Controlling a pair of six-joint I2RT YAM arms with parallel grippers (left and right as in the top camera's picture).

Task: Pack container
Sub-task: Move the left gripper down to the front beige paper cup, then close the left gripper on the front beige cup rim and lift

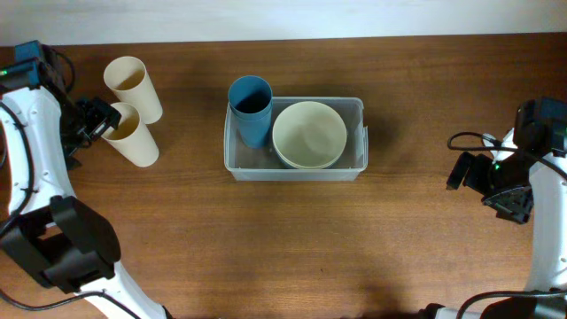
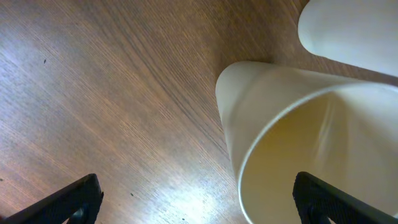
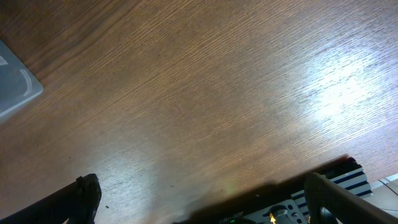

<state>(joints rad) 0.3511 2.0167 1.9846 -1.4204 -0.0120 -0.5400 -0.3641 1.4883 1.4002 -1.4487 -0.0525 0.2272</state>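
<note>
Left gripper (image 1: 104,120), jaws spread wide, sits at the nearer of 2 cream cups (image 1: 135,138); right gripper (image 1: 462,173) gapes over the table (image 1: 416,248) at right. The container (image 1: 292,171), mid-table, holds a blue cup (image 1: 251,108) and a bowl (image 1: 308,135).

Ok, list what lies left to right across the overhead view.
First the pair of cream cups → blue cup → cream bowl, both inside the container → right end effector.
</note>
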